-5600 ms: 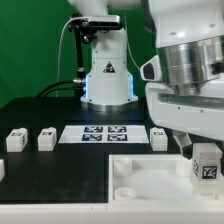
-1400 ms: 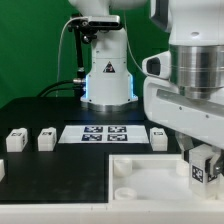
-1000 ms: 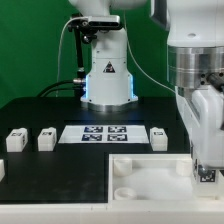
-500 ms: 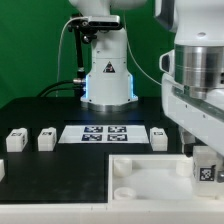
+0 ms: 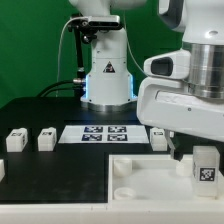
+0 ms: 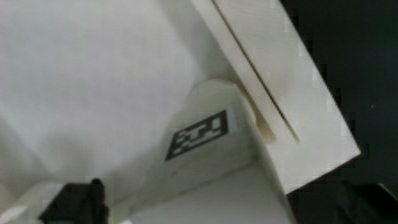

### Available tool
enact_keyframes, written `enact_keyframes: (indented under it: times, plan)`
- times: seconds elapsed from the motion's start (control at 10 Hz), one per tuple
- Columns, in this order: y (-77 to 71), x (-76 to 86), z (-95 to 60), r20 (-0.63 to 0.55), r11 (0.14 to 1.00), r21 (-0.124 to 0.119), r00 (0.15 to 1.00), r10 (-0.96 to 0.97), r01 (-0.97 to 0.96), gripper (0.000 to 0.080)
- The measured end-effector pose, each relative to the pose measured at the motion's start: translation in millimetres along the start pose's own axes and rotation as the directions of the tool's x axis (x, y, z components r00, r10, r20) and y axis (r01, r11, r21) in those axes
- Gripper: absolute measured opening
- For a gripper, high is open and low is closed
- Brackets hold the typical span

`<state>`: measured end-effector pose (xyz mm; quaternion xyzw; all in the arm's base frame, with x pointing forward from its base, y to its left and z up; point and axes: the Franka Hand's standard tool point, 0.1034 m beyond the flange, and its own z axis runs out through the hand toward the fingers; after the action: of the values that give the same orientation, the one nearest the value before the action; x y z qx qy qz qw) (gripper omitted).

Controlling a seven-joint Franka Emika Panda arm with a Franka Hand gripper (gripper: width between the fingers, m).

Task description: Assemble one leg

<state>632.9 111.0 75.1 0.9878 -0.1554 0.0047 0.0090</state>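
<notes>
Item: leg [image 5: 206,166], standing in the tray [image 5: 140,178] corner directly below your tool [image 5: 192,150] (jaw state: open). Keep it upright; twist squarely.

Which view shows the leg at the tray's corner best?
The exterior view: the leg stands upright beneath the end effector at the white tray, marker facing the camera. The wrist view shows the leg's marker face close up against the tray wall.
</notes>
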Motion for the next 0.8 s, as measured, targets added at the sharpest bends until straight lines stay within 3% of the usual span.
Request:
enact_keyframes:
  times: [0.1, 0.4, 0.6, 0.8]
  plan:
    - [0.8, 4.3, -4.5, -0.031, 0.98, 0.009, 0.98, -0.196, 0.196, 0.0649]
    - [3.5, 3.8, -5.2, -0.049, 0.986, 0.014, 0.985, -0.165, 0.166, 0.0622]
    - [2.7, 3.4, -5.0, -0.045, 0.999, 0.025, 0.998, 0.041, -0.04, 0.0292]
    - [2.4, 3.1, -4.7, -0.039, 0.975, 0.033, 0.975, 0.219, -0.218, 0.0292]
